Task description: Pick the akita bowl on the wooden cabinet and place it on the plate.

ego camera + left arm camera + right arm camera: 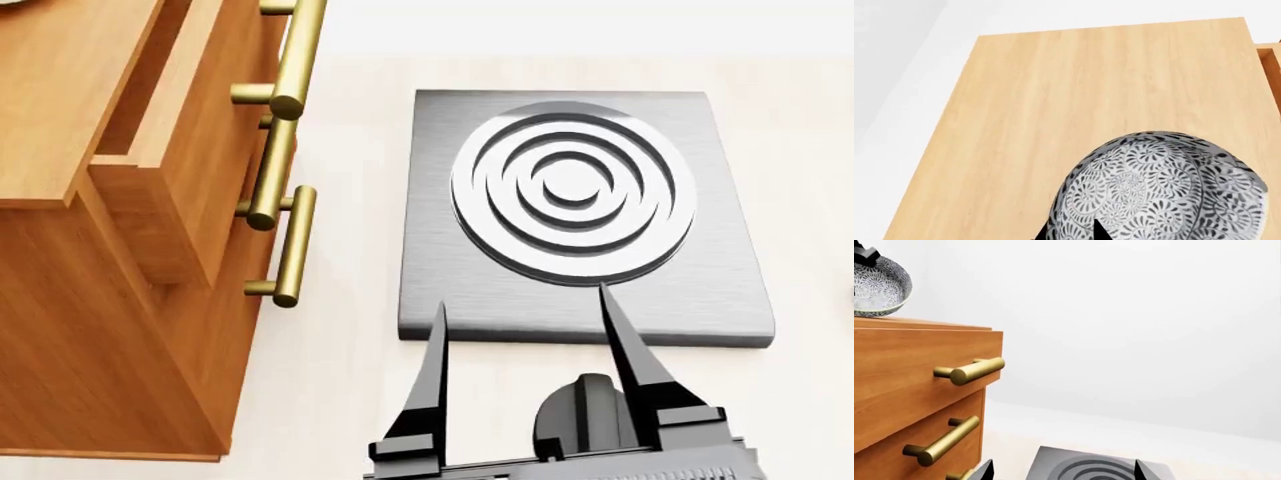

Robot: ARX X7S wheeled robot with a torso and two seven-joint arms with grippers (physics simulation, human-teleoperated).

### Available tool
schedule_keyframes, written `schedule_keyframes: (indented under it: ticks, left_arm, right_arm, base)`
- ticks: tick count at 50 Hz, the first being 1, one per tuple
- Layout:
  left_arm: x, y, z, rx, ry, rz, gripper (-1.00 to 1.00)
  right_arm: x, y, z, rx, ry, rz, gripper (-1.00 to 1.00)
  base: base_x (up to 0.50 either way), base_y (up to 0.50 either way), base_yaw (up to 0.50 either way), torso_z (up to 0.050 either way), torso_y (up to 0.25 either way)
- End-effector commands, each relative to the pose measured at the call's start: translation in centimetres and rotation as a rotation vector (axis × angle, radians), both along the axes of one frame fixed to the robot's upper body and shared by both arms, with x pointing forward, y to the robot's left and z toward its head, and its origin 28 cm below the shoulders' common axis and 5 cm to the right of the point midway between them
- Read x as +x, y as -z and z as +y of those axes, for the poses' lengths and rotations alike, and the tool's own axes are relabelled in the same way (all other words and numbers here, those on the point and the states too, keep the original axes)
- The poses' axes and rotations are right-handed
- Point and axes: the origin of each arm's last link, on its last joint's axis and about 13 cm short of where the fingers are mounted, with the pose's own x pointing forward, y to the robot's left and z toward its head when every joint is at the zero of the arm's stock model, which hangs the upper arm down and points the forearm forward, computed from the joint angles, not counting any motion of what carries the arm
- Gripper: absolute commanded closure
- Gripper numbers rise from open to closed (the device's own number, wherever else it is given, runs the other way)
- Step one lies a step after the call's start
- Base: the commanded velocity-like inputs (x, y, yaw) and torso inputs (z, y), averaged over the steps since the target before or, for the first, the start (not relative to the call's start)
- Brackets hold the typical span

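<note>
The akita bowl (1164, 187) was at the top of the wooden cabinet (80, 250), seen from above in the left wrist view and at the cabinet's upper edge in the right wrist view. Whether it rested on the surface or was raised just clear of it could not be told.

The left tool (1074, 234) showed only as dark tips at the bowl's near rim. Its state could not be told; a grip on the rim appeared likely. The right tool (527, 325) stood wide, holding nothing, over the near edge of the grey stove plate (441, 250).

Recommended procedure for the step in hand, judged to be the lift:
- Confirm that the rim is seated between the tips before raising.
- Raise straight up and keep the bowl level.
- Carry it clear of the cabinet edge and the protruding handles.

The plate named in the task was not visible in any view, so its position should be confirmed before the transfer.

Count: one bowl; one cabinet; three brass bar handles (296, 60) in the head view; one stove plate with one ringed burner (574, 190); two tools.
</note>
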Motion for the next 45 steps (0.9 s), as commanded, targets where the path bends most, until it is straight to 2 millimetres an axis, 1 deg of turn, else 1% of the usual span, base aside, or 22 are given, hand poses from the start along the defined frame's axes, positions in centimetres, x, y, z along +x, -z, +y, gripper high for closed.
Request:
schedule_keyframes:
  ticks: [1,2,4,5,6,7,8,9,15,22,29,31,33,40,41,45]
  left_arm:
    - [0.2,-1.1,0.3,0.22,-0.053,-0.083,1.0]
    - [0.3,-1.4,-0.1,0.246,-0.028,-0.103,1.0]
    - [0.2,-1.7,-0.5,0.227,-0.016,-0.113,1.0]
    - [0.2,-2.0,-0.7,0.259,0.005,-0.13,1.0]
    - [0.2,-2.0,-0.9,0.251,0.005,-0.132,1.0]
    - [0.3,-2.4,-1.1,0.272,0.023,-0.166,1.0]
    - [0.4,-2.5,-1.3,0.304,0.033,-0.173,1.0]
    - [0.3,-2.6,-1.6,0.287,0.04,-0.178,1.0]
    - [0.5,-3.1,-2.5,0.341,0.087,-0.222,1.0]
    - [0.4,-3.6,-2.9,0.357,0.089,-0.262,1.0]
    - [0.2,-4.6,-3.4,0.404,0.117,-0.318,1.0]
    - [0.2,-5.0,-3.7,0.417,0.136,-0.345,1.0]
    - [0.1,-5.5,-4.1,0.415,0.212,-0.384,1.0]
    - [0.0,-6.2,-5.1,0.468,0.296,-0.423,1.0]
    - [0.0,-6.4,-5.5,0.486,0.331,-0.436,1.0]
    - [-0.2,-6.9,-5.9,0.501,0.355,-0.474,1.0]
  right_arm:
    - [-0.2,-0.2,-0.1,0.003,0.001,-0.008,-1.0]
    - [-0.2,-0.3,-0.1,0.003,0.002,-0.01,-1.0]
    - [-0.3,-0.3,-0.1,0.002,0.003,-0.012,-1.0]
    - [-0.3,-0.3,-0.1,0.001,0.004,-0.012,-1.0]
    - [-0.3,-0.4,-0.1,0.001,0.005,-0.013,-1.0]
    - [-0.4,-0.4,-0.1,0.001,0.005,-0.016,-1.0]
    - [-0.3,-0.5,-0.1,0.003,0.006,-0.016,-1.0]
    - [-0.3,-0.4,-0.1,0.003,0.007,-0.016,-1.0]
    - [-0.3,-0.5,-0.1,0.003,0.009,-0.017,-1.0]
    - [-0.4,-0.5,-0.2,0.004,0.011,-0.019,-1.0]
    - [-0.5,-0.6,-0.2,0.006,0.01,-0.023,-1.0]
    - [-0.6,-0.7,-0.2,0.006,0.009,-0.025,-1.0]
    - [-0.6,-0.7,-0.2,0.007,0.008,-0.026,-1.0]
    - [-0.6,-0.8,-0.2,0.011,0.009,-0.03,-1.0]
    - [-0.7,-0.9,-0.2,0.011,0.008,-0.033,-1.0]
    - [-0.7,-0.9,-0.3,0.014,0.01,-0.035,-1.0]
  base:
    - [0.0,0.0,0.0,0.0,0.0]
    - [0.0,0.0,0.0,0.0,0.0]
    - [0.0,0.0,0.0,0.0,0.0]
    - [0.0,0.0,0.0,0.0,0.0]
    - [0.0,0.0,0.0,0.0,0.0]
    - [0.0,0.0,0.0,0.0,0.0]
    - [0.0,0.0,0.0,0.0,0.0]
    - [0.0,0.0,0.0,0.0,0.0]
    - [0.0,0.0,0.0,0.0,0.0]
    - [0.0,0.0,0.0,0.0,0.0]
    - [0.0,0.0,0.0,0.0,0.0]
    - [0.0,0.0,0.0,0.0,0.0]
    - [0.0,0.0,0.0,0.0,0.0]
    - [0.0,0.0,0.0,0.0,0.0]
    - [0.0,0.0,0.0,0.0,0.0]
    - [0.0,0.0,0.0,0.0,0.0]
